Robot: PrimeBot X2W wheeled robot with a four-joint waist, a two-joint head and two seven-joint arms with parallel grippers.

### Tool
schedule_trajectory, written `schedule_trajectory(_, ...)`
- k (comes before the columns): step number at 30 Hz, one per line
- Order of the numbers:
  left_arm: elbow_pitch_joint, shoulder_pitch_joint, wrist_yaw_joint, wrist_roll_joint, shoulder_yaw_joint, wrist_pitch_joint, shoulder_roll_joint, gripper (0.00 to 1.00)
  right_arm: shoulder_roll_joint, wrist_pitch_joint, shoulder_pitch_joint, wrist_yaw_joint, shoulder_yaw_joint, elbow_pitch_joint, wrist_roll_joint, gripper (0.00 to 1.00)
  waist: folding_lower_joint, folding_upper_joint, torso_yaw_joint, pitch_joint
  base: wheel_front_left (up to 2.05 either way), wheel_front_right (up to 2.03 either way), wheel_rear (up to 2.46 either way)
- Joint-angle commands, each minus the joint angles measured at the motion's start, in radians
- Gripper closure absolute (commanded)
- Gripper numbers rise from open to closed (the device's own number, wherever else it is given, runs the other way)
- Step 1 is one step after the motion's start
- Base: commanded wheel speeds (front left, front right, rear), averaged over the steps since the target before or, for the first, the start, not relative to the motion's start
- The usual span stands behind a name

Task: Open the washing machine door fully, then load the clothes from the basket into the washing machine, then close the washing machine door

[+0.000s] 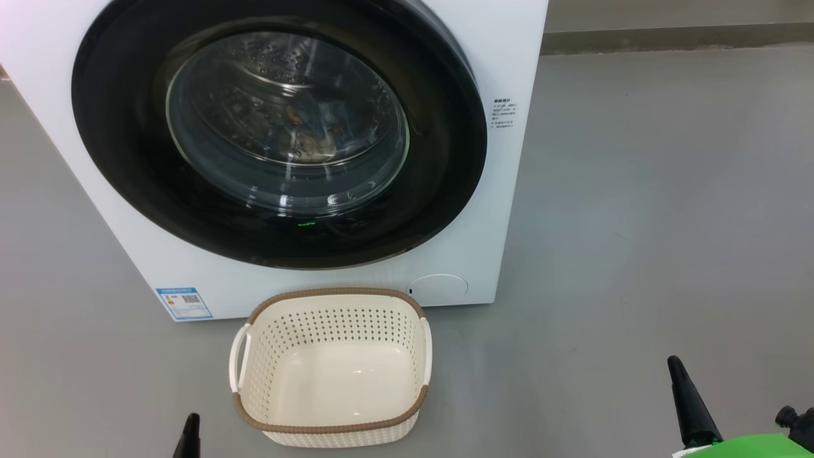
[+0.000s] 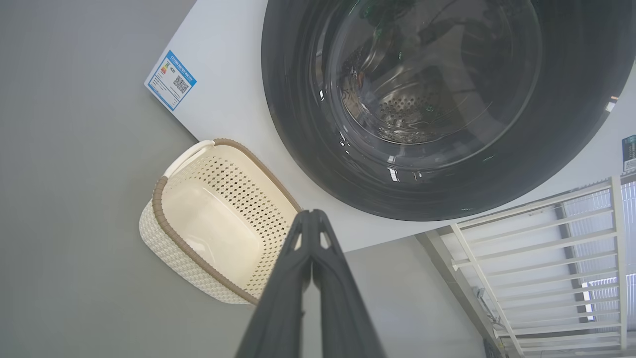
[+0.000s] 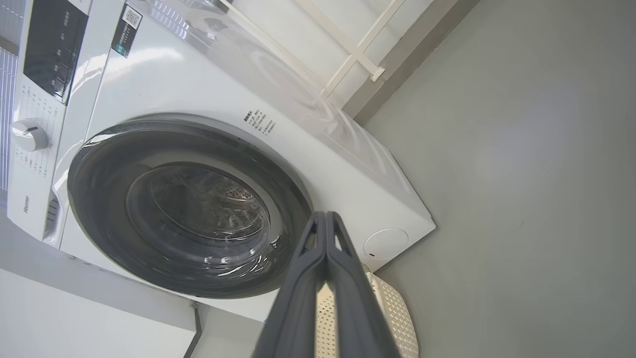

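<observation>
Cream basket [image 1: 334, 292] stands on the floor [image 1: 636, 222] before the white washing machine [image 1: 496, 57], clothes [image 1: 311, 137] behind its closed washing machine door [image 1: 121, 159]; left end effector [image 1: 191, 423] near the basket, right end effector [image 1: 675, 369] well apart, both pinched together, holding nothing

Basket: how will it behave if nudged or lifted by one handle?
Probably light: the basket is empty perforated plastic. On the smooth grey floor a nudge would likely slide it, not tip it. Lifted by one white handle, it would probably hang tilted.
</observation>
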Motion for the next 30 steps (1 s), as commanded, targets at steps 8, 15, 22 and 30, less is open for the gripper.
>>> schedule_trajectory(8,-0.017,-0.066,-0.01,-0.096,0.036,0.028,0.019,1.0,-0.006,0.028,-0.063,-0.004,0.004,-0.007,0.107,1.0,0.0,-0.0001,0.0,0.004,0.0,0.0,0.0)
schedule_trajectory(15,-0.014,-0.085,-0.014,-0.178,0.046,0.051,0.021,1.0,-0.004,0.051,-0.08,-0.004,0.001,0.006,0.2,1.0,0.0,-0.0001,0.0,0.007,0.0,0.0,0.0)
schedule_trajectory(22,-0.012,-0.102,-0.017,-0.25,0.055,0.072,0.021,1.0,-0.001,0.072,-0.096,-0.004,-0.001,0.018,0.281,1.0,0.0,-0.0001,0.0,0.011,0.0,0.0,0.0)
schedule_trajectory(30,-0.009,-0.118,-0.021,-0.322,0.064,0.092,0.022,1.0,0.001,0.093,-0.111,-0.005,-0.004,0.03,0.362,1.0,0.0,-0.0001,0.0,0.014,0.0,0.0,0.0)
